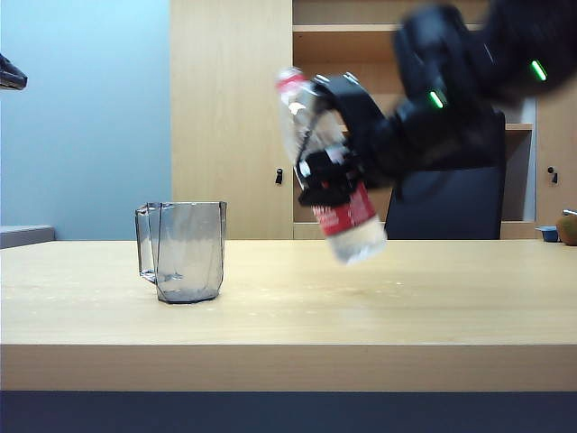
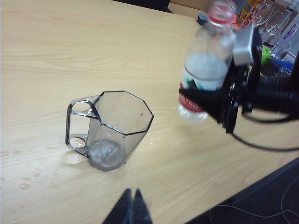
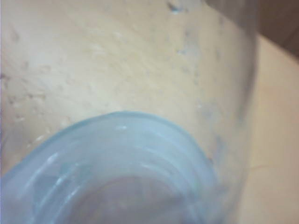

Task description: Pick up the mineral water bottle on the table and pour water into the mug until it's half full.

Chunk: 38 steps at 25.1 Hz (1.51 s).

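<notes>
The right gripper [image 1: 329, 176] is closed on the mineral water bottle [image 1: 347, 225], tilted above the table [image 1: 406, 298], right of the mug [image 1: 185, 248]. The left gripper [image 2: 133, 210] is shut, empty, near the front edge.

An office: a wood-grain desk [image 1: 288, 316], wooden cabinets [image 1: 230, 117] with shelves, and a dark office chair [image 1: 446, 203] behind.

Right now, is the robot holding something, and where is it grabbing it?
The right gripper holds the mineral water bottle around its middle, at the label, above the table. The left gripper holds nothing.
</notes>
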### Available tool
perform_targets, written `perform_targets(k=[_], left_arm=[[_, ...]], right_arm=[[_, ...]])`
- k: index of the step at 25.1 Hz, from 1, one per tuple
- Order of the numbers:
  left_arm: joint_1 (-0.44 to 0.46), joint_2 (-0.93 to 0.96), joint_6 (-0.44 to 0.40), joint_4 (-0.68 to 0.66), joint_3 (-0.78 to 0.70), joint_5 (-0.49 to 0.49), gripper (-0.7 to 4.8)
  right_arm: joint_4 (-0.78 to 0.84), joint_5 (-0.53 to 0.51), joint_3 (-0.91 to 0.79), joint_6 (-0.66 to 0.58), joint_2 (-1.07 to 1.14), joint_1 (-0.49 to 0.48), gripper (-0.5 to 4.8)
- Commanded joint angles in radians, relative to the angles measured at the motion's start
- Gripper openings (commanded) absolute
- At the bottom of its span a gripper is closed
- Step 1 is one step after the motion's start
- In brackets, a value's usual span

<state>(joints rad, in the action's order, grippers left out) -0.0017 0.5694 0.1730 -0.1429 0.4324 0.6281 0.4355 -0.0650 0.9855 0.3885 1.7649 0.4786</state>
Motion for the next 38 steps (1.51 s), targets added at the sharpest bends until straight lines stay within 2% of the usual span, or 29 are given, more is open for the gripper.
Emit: perform_targets(k=[1, 4, 6, 8, 15, 22, 29, 34, 38], left_arm=[[0.001, -0.002, -0.004, 0.010, 0.004, -0.001, -0.02], [0.001, -0.002, -0.005, 0.012, 0.004, -0.008, -0.02], [0.001, -0.002, -0.004, 0.013, 0.004, -0.066, -0.02], [0.001, -0.002, -0.005, 0.018, 0.004, -0.089, -0.02], [0.001, -0.002, -0.005, 0.019, 0.004, -0.148, -0.02], [0.001, -0.002, -0.011, 0.018, 0.004, -0.160, -0.02], [0.000, -0.002, -0.162, 0.021, 0.004, -0.153, -0.02], [0.000, -0.002, -0.166, 0.033, 0.004, -0.100, -0.02], [0.000, -0.002, -0.166, 0.033, 0.004, -0.101, -0.02]], right_arm=[[-0.283, 0.212, 0.138, 0.228, -0.012, 0.060, 2.92], [-0.365, 0.325, 0.194, 0.364, -0.011, 0.110, 2.92], [-0.367, 0.454, 0.210, 0.517, -0.011, 0.155, 2.92], [-0.380, 0.518, 0.210, 0.624, -0.011, 0.175, 2.92], [-0.383, 0.626, 0.210, 0.735, -0.010, 0.177, 2.92], [-0.371, 0.675, 0.211, 0.826, -0.010, 0.178, 2.92], [-0.371, 0.718, 0.245, 0.847, -0.010, 0.178, 2.92], [-0.375, 0.717, 0.267, 0.907, -0.010, 0.178, 2.92], [-0.377, 0.721, 0.267, 0.947, -0.010, 0.178, 2.92]])
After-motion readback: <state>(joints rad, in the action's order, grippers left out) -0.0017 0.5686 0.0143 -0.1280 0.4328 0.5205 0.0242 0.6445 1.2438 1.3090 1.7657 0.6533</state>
